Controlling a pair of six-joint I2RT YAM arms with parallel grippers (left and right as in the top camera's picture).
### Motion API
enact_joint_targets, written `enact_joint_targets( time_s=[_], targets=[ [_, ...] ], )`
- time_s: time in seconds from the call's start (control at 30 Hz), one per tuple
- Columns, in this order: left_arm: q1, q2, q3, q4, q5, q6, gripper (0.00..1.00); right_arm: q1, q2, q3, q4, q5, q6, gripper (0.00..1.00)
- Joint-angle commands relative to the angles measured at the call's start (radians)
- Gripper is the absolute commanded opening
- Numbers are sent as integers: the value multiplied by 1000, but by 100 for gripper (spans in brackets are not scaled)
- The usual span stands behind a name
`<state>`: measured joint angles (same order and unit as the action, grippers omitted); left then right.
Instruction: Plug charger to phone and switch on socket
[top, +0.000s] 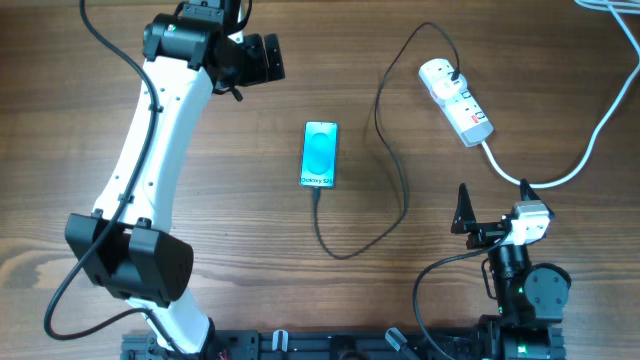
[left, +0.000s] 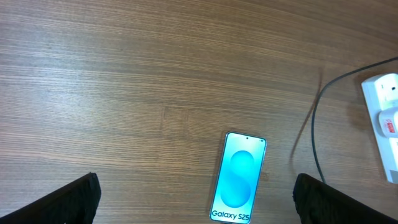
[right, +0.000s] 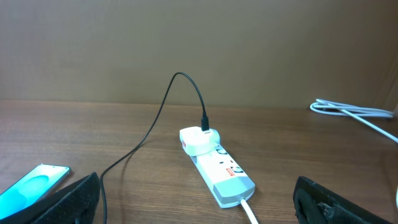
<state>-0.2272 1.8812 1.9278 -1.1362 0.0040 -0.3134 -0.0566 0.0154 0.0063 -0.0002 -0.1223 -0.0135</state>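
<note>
We see the phone (top: 319, 154) lying flat near the middle of the worktop (top: 250, 230), screen up, with its white "Galaxy" strip at the end nearer the robot bases. The charger (top: 403, 190) is a thin black cable. It leaves a white adapter (right: 199, 142) seated in the far end of the socket (top: 458, 100), arches upward, runs down the worktop to the right of the phone and curls back to the phone's Galaxy end. From above, its tip meets that edge, though we cannot tell how fully it is seated.

The socket lies at an angle in the far right part of the worktop, well apart from the phone. It has small red marks on its face, and we cannot tell whether it is switched on. Its white cord (top: 590, 150) leaves the near end and sweeps away toward the right edge.

The left hand (left: 194, 186) hangs above the worktop to the far left of the phone, its fingers (left: 71, 202) spread wide with nothing gripped — its camera shows the phone lying on the wood below. The right hand (right: 196, 186) is raised at the near right, facing the socket. It too is spread wide and empty, and the white cord passes just beside it in the overhead view.
</note>
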Motion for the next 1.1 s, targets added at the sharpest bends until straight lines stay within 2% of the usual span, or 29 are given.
enact_joint_targets(
  time_s=[0.0,0.4,1.07],
  targets=[
    [0,3,-4,0,-24,-2,100,3,-12,0,3,14,-12,100],
    [0,-90,-4,-1,-24,-2,100,3,-11,0,5,14,-12,100],
    [0,-380,-4,-1,-24,-2,100,3,-6,0,5,14,-12,100]
  ],
)
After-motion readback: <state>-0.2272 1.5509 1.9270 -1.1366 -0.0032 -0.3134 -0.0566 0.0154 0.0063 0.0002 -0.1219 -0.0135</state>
